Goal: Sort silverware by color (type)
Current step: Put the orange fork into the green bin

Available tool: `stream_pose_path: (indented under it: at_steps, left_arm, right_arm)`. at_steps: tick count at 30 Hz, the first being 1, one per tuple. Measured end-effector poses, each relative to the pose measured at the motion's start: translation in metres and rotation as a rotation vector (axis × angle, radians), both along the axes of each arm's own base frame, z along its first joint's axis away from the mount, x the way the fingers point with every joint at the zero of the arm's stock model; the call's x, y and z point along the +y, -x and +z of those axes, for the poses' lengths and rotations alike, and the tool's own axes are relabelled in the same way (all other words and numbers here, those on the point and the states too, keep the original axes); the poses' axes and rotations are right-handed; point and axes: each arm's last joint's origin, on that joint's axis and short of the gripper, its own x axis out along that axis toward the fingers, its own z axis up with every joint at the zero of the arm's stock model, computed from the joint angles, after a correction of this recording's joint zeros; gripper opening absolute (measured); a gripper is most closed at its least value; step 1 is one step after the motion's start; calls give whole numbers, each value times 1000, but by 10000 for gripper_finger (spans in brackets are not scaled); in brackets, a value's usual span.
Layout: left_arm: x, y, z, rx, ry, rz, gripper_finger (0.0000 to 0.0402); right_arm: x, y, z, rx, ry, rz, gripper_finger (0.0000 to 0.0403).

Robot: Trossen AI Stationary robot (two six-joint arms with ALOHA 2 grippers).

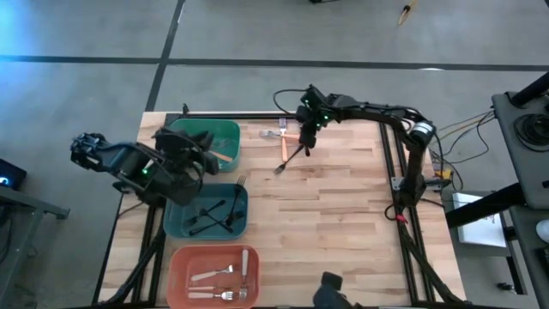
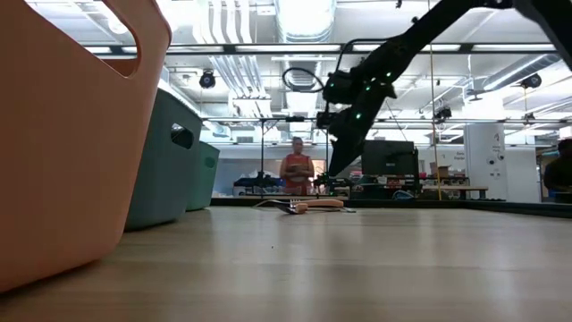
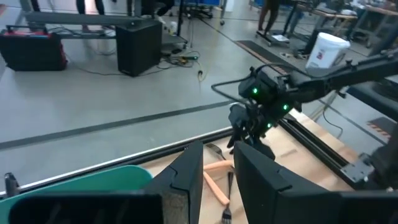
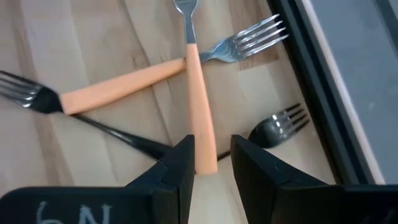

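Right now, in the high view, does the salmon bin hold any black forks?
No. The salmon bin holds only white-handled forks; the black forks lie in the teal bin.

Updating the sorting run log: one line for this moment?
right gripper: open above orange fork | left gripper: open over green bin

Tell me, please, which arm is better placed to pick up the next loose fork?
The right. Its gripper hangs open directly over an orange-handled fork on the table, while the left gripper sits over the green bin.
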Motion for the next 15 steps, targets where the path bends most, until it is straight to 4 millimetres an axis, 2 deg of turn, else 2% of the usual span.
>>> stream_pose_path:
  at_steps: [7, 15]
  left_arm:
    - [10, 2, 2, -12, 7, 41, 73]
    - [21, 26, 14, -2, -15, 21, 73]
  right_arm:
    - [-10, -13, -17, 89, -83, -10, 95]
    - [-15, -28, -29, 104, -166, -10, 96]
